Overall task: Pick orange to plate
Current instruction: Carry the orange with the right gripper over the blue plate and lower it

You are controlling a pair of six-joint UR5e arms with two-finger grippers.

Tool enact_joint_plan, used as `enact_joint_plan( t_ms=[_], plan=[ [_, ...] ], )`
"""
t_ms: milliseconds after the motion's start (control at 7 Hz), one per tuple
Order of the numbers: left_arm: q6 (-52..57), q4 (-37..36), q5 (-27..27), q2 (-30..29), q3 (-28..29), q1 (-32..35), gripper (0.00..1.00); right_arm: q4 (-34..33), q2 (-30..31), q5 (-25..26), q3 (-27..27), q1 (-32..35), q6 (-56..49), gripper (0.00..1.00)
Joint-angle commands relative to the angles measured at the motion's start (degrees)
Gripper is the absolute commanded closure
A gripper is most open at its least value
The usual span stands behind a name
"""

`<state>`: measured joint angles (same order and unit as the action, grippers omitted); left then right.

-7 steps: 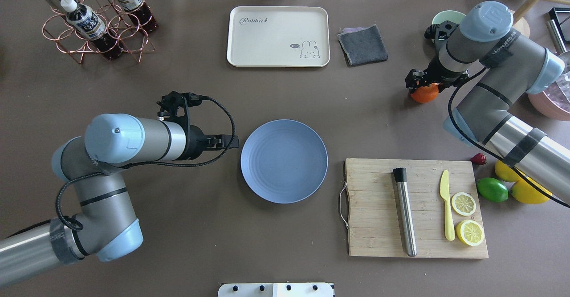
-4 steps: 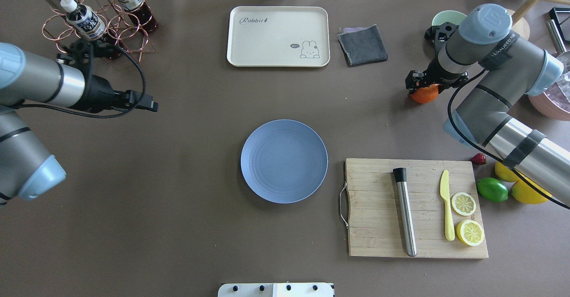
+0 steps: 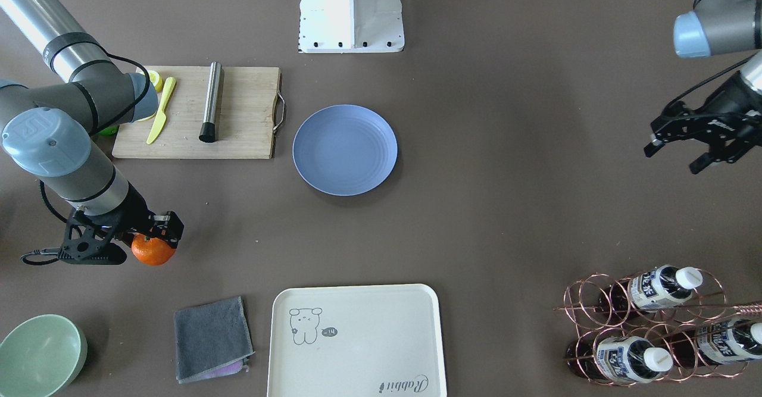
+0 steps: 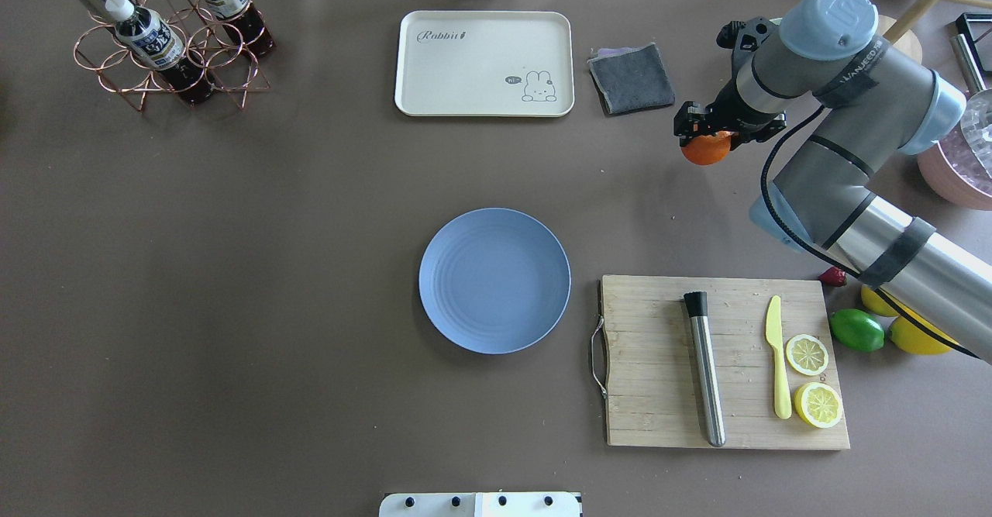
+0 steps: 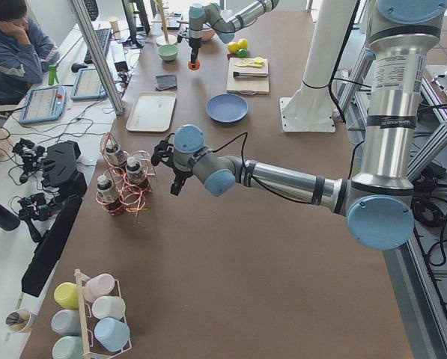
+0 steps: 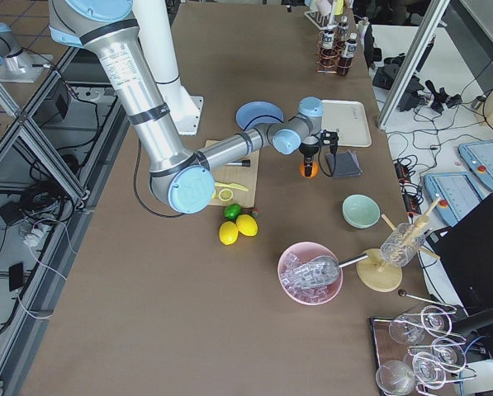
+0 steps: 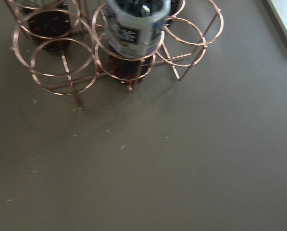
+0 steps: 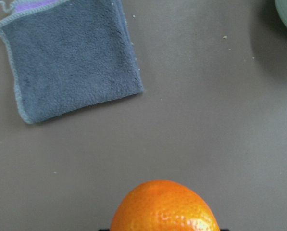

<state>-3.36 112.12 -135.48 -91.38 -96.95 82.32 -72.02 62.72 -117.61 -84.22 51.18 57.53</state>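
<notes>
Aiming for the blue plate [image 4: 494, 280], bare at the centre of the brown table [image 4: 310, 269]. Holding nothing in the left pincer [image 3: 675, 158], spread apart off by the bottle rack [image 3: 640, 322]. Gripping the orange [image 4: 707, 151] in the right pincer [image 4: 701, 136], clamped around it near the grey cloth [image 4: 632, 77], well apart from the plate, apparently clear of the table. Probably light, firm yet yielding, with slightly slick peel; best squeezed gently across the widest girth. Cannot make out finger contact: cut off at the right wrist view's bottom edge.
</notes>
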Motion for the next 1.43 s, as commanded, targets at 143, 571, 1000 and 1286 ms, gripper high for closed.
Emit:
enact_joint_plan(
  t_ms=[143, 571, 1000, 1286],
  plan=[
    [20.9, -23.8, 4.8, 0.4, 0.3, 9.3, 0.02, -2.7, -3.0, 0.5, -4.0, -4.3, 9.4, 1.0],
    [20.8, -27.1, 4.6, 0.5, 0.7, 9.8, 0.02, -16.6, -8.1, 10.1, -13.9, -17.6, 20.1, 1.0],
    [20.8, -28.5, 4.5, 0.5, 0.7, 9.9, 0.02, -21.2, -18.0, 18.4, -6.8, -26.3, 26.5, 1.0],
    [20.8, -29.3, 4.4, 0.5, 0.7, 9.9, 0.02, -21.1, -19.4, 18.9, -3.2, -27.4, 26.5, 1.0]
  ],
)
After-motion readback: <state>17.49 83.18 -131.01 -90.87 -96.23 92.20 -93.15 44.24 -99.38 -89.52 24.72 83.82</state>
